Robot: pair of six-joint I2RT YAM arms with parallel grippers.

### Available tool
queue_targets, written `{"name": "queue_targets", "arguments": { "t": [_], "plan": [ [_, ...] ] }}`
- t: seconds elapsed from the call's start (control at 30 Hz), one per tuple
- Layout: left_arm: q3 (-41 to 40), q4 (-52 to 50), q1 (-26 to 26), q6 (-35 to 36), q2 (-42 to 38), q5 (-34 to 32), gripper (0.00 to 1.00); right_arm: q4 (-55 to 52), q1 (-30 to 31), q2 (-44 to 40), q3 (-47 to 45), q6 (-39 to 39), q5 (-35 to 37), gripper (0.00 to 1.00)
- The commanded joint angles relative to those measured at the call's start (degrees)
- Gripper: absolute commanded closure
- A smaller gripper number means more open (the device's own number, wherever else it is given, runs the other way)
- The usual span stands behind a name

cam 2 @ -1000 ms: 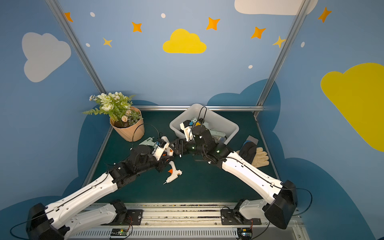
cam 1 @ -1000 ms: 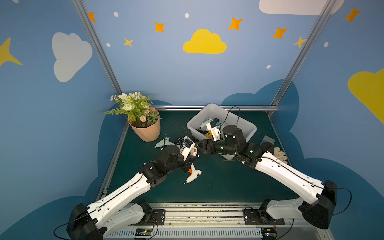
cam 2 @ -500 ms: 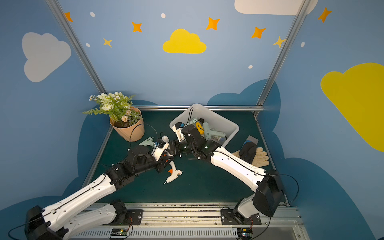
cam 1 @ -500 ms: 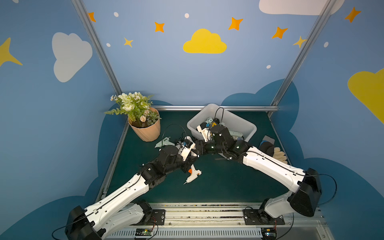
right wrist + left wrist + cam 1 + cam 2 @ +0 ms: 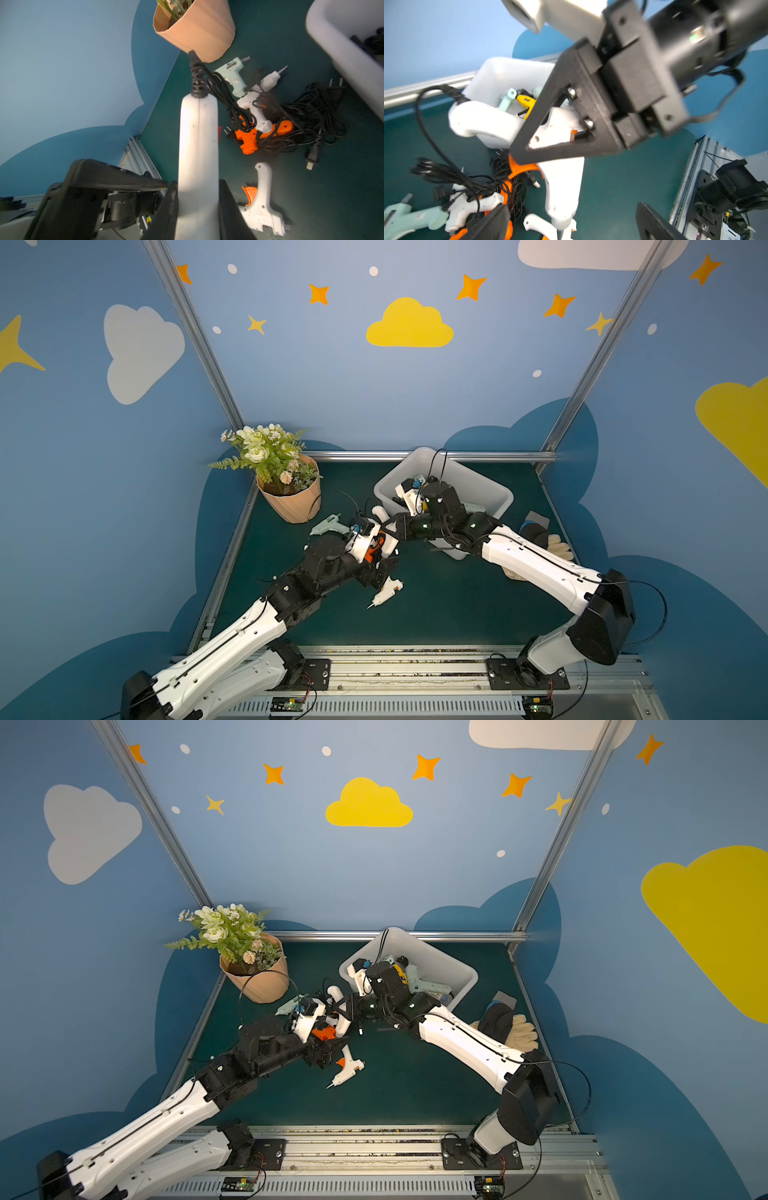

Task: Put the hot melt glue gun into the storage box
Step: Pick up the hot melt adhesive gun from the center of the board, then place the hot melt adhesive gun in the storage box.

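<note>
Cords everywhere, basically. Right claw (image 5: 197, 187) is clamped tight on the handle of a white glue gun (image 5: 197, 145), which hangs over the bench (image 5: 436, 601) just outside the storage box (image 5: 478, 483), by its near corner. Left claw (image 5: 571, 205) is spread wide right beside it, gripping nothing. Underneath sit tangled cords (image 5: 301, 116) and a loose white gun (image 5: 384, 591). Flower pot (image 5: 291, 504) stands nearby, and gloves (image 5: 559, 547) lie past the box.
</note>
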Motion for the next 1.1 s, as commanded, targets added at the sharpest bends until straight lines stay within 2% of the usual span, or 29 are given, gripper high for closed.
{"name": "queue_targets", "arguments": {
  "t": [0.0,0.13,0.27,0.57,0.8,0.97,1.07],
  "plan": [
    [-1.59,3.36,-0.01,-2.51,-4.19,-0.89,0.0,-0.44,-3.26,-2.65,4.5,-3.04,-0.98,1.0],
    [-4.0,4.92,-0.05,-3.4,-9.05,-1.53,0.0,-0.34,-8.57,-2.64,8.26,-4.22,-2.37,1.0],
    [-5.12,3.05,-0.05,-4.1,-11.75,-5.22,0.0,2.2,-14.6,-1.78,11.32,-2.46,-5.84,1.0],
    [-6.2,-3.59,-0.08,-9.01,-9.76,-13.27,0.0,7.04,-25.26,4.98,15.34,2.49,-11.09,1.0],
    [-7.21,-7.9,-0.01,-14.68,-6.76,-15.73,0.0,5.59,-27.74,16.36,21.09,3.41,-17.01,1.0],
    [-9.19,-6.93,0.01,-17.86,-6.87,-15.98,0.0,3.12,-27.79,27.12,29.85,3.86,-24.21,1.0],
    [-9.6,-6.75,0.14,-18.46,-7.03,-16.5,0.0,-1.36,-27.73,33.01,36.17,2.85,-25.2,1.0]
  ]
}}
